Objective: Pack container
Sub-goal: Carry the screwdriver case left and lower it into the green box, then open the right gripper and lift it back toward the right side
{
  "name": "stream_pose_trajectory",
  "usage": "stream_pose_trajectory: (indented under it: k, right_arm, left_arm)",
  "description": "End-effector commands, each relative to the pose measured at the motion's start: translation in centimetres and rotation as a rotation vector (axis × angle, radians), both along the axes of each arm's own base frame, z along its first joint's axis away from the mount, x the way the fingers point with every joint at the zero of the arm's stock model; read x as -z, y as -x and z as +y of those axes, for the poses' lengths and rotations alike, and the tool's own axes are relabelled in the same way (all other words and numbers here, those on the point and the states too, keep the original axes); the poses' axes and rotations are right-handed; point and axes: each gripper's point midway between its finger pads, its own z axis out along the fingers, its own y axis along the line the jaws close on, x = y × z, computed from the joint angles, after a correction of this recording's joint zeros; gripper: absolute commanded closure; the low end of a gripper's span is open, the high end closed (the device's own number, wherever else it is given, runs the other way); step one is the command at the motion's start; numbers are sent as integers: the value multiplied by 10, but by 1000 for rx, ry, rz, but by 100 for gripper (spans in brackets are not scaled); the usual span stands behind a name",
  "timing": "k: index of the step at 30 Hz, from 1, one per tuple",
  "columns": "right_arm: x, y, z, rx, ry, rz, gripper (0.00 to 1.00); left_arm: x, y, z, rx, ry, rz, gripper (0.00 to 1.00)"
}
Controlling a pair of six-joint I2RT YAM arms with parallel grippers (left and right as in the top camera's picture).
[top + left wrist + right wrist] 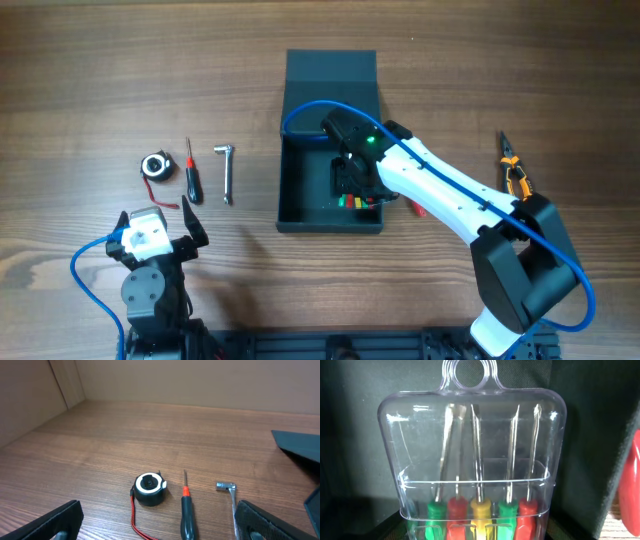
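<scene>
Nearest on the worktop (80, 100): left tool (158, 225), wide open, nothing in it. Just past it, in a row: one tape measure (149, 488), one screwdriver (187, 510), one bent wrench (233, 505). In the middle: one container (305, 175), lid open, with right tool (352, 185) down inside it, over one clear pack of little screwdrivers (475, 460). Right tool is gripping it. Off to the right: one pair of pliers (514, 172).
</scene>
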Motion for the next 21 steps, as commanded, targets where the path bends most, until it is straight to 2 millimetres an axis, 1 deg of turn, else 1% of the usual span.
stream_pose_trajectory:
  k: [1, 6, 10, 11, 12, 13, 14, 16, 17, 18, 19, 21]
  right_arm:
    - [6, -2, -3, 21, 17, -3, 32]
    - [6, -1, -1, -7, 8, -1, 21]
    - [6, -3, 6, -12, -27, -1, 20]
    - [5, -3, 10, -22, -45, -3, 21]
    - [3, -5, 18, -46, -84, -5, 22]
    - [-8, -12, 30, -53, -131, -24, 23]
    - [-23, -22, 41, -88, -169, -56, 23]
    - [-49, -35, 51, -122, -196, -99, 23]
    - [-75, -45, 57, -164, -207, -138, 23]
    - [-94, -51, 58, -186, -205, -165, 22]
    - [-114, -58, 52, -175, -177, -193, 21]
    - [-149, -67, 32, -177, -111, -243, 20]
  left_arm:
    - [1, 0, 0, 5, -22, 3, 0]
    - [1, 0, 0, 5, -22, 3, 0]
    - [1, 0, 0, 5, -22, 4, 0]
    - [1, 0, 0, 5, -22, 3, 0]
    - [1, 0, 0, 5, -22, 3, 0]
    - [1, 0, 0, 5, -22, 3, 0]
    - [1, 0, 0, 5, -22, 3, 0]
    - [1, 0, 0, 5, -22, 4, 0]
    - [1, 0, 0, 5, -22, 3, 0]
    - [1, 0, 0, 5, -22, 3, 0]
    - [1, 0, 0, 5, -22, 3, 0]
    - [1, 0, 0, 5, -22, 3, 0]
